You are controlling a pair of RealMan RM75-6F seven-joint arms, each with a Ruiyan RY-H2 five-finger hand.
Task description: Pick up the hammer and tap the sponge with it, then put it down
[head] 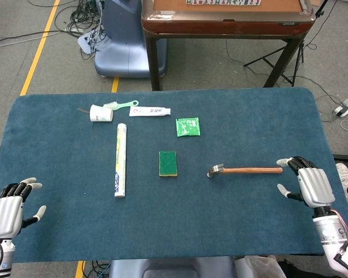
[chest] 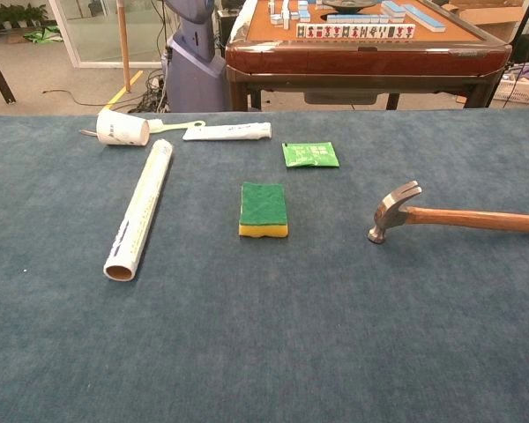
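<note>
Hammer (head: 244, 171) flat on blue table (head: 58, 121), long axis left–right: metal head toward sponge (head: 167, 163), wooden handle end pointing at right hand (head: 308, 183). Right hand well above table, some way from handle tip, fingers spread, holding nothing – clearly nearer one. Left hand (head: 11, 209) far across table, fingers apart, empty. Sponge near hammer head, not touching.
</note>
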